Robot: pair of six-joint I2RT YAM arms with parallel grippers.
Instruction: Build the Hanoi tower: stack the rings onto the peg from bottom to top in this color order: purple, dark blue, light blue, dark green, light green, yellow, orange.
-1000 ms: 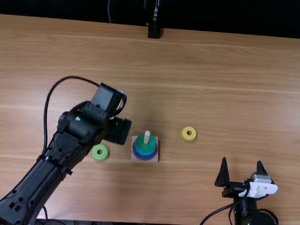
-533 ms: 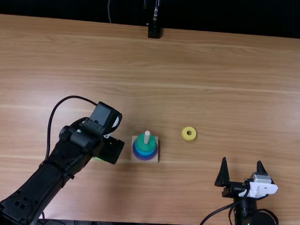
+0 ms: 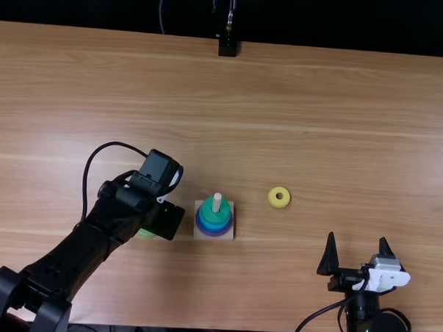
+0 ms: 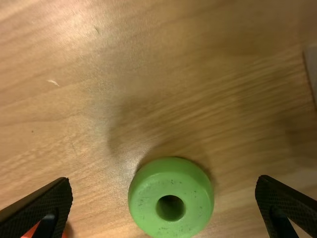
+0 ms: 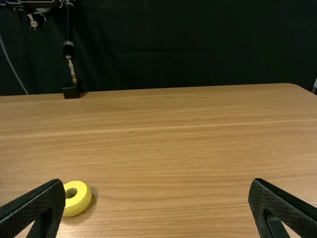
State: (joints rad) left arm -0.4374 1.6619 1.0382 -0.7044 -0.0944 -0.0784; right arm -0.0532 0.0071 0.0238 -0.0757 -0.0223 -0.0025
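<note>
My left gripper (image 3: 163, 221) hangs over the light green ring (image 3: 146, 233), just left of the peg's base. In the left wrist view that gripper (image 4: 165, 191) is open, and the light green ring (image 4: 192, 208) lies between its spread fingers, untouched. An orange-red ring (image 4: 30, 231) is partly hidden behind one finger. On the square base (image 3: 229, 235), purple, blue and green rings (image 3: 211, 208) are stacked around the pale peg (image 3: 217, 202). The yellow ring (image 3: 279, 204) lies right of the base. My right gripper (image 3: 357, 249) is open near the right front, also the gripper (image 5: 157, 198) in its wrist view.
A black stand (image 3: 227, 46) is at the table's far edge. Cables loop beside both arms. Bare wood (image 3: 319, 111) stretches behind the rings.
The left gripper has moved toward the near left, away from the base, and come over the light green ring. The right arm has stayed still, and the stack looks the same.
</note>
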